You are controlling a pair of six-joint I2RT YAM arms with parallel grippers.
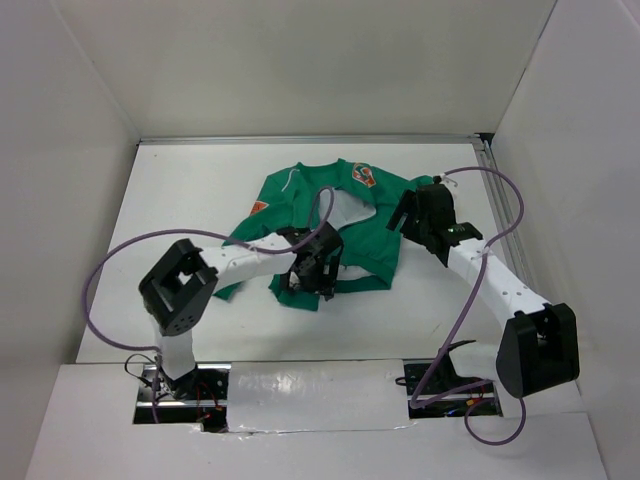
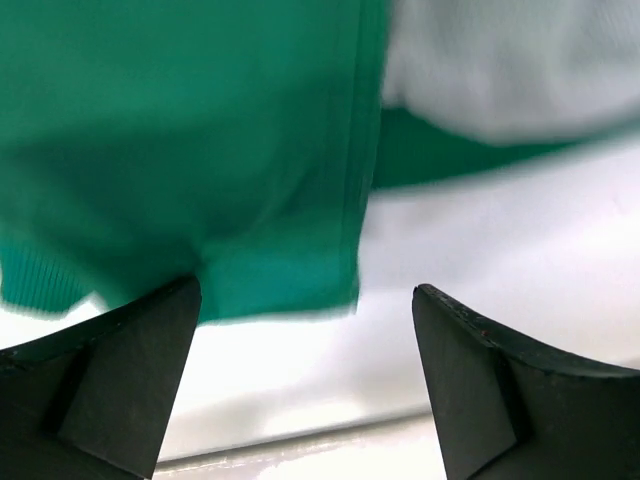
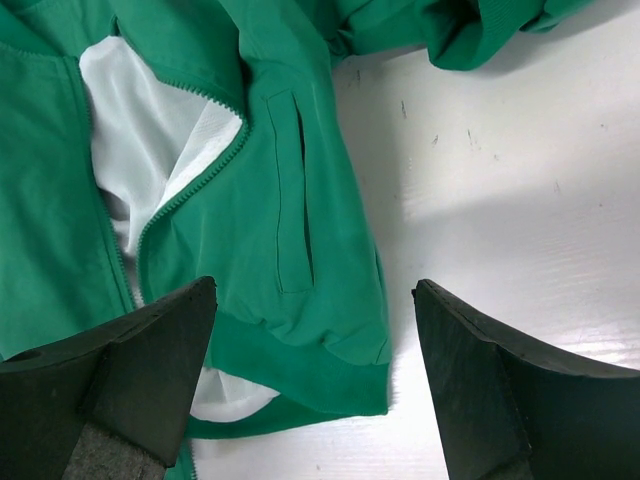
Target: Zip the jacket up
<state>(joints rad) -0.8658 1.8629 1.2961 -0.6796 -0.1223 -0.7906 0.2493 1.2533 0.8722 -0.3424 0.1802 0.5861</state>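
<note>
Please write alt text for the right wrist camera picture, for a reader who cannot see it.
A green jacket lies unzipped on a white table, its front parted to show white lining and zipper teeth. The right gripper stands open over the hem, its black fingers holding nothing.

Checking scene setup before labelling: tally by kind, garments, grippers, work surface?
green jacket: 1
grippers, both open and holding nothing: 2 (left gripper, right gripper)
white table: 1
Total: 4
</note>
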